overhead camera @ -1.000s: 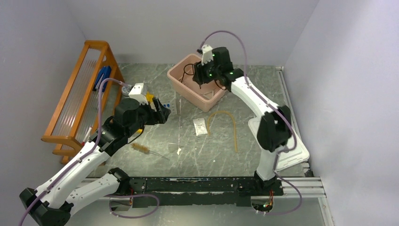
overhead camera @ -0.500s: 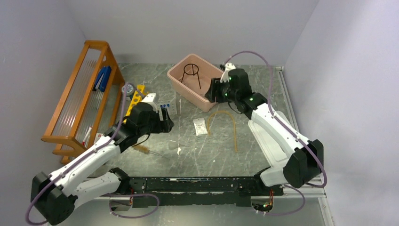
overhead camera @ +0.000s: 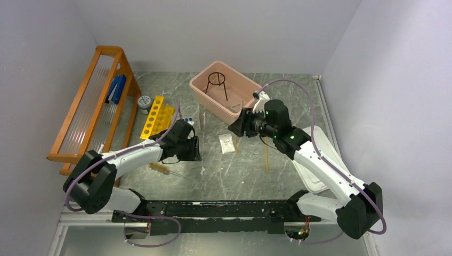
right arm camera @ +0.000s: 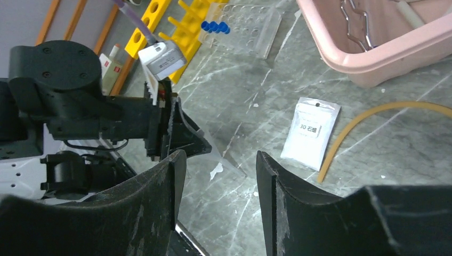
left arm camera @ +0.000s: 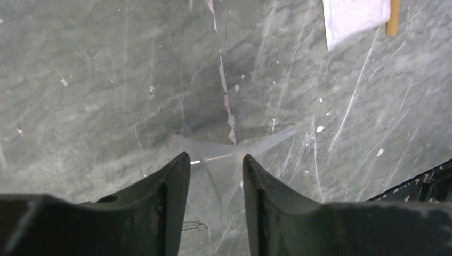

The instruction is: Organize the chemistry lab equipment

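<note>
Left gripper (left arm camera: 215, 156) jaws apart over clear funnel (left arm camera: 226, 168) on table (left arm camera: 96, 80); white packet (left arm camera: 354, 16) beyond.

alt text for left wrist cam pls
The left claw hangs open over a clear funnel-shaped item lying on the grey marbled table. A white flat packet and the end of a tan rubber tube sit at the top right corner.

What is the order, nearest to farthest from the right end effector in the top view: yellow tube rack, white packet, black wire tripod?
1. white packet, just beside the right end effector.
2. black wire tripod, back, inside the pink tub.
3. yellow tube rack, far left.
</note>
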`<state>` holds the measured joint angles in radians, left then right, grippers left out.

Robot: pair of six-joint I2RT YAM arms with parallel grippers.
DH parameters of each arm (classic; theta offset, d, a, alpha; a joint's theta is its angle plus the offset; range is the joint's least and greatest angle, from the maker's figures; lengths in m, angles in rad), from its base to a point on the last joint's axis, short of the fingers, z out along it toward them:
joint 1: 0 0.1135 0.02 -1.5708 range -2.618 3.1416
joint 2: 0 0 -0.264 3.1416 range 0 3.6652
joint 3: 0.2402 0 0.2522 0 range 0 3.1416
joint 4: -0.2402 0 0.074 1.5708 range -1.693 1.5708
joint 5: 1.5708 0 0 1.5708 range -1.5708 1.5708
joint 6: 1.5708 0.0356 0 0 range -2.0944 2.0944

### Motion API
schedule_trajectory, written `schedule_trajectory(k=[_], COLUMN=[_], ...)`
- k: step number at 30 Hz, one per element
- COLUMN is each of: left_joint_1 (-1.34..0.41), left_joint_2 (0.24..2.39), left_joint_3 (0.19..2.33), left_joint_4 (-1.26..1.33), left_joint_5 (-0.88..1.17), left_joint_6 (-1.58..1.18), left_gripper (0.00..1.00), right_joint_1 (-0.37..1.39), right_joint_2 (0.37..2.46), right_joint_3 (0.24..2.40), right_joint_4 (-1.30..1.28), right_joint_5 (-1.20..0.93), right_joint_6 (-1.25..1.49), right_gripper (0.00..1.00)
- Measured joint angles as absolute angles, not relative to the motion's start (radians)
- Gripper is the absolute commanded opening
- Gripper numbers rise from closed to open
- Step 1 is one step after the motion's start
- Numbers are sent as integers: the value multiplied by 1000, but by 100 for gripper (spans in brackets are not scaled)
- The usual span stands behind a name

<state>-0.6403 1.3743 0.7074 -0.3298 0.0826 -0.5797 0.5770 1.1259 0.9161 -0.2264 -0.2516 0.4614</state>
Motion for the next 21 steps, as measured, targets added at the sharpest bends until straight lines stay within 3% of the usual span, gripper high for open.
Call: schedule_trajectory(k=[9, 21], left_joint_1=[-640, -642], left_joint_2=[1374, 1211], left_joint_3=[686, 691], left_joint_4=[-250, -234], left_joint_5=[150, 189], left_joint_6=[-607, -540], left_gripper=[5, 5], right_joint_1=[580, 680], right_joint_2=[1126, 1161], right_joint_3=[912, 867], right_joint_4=[-204, -134], right_joint_5=[-266, -334], right_joint_6=[468, 347], right_gripper=[54, 59])
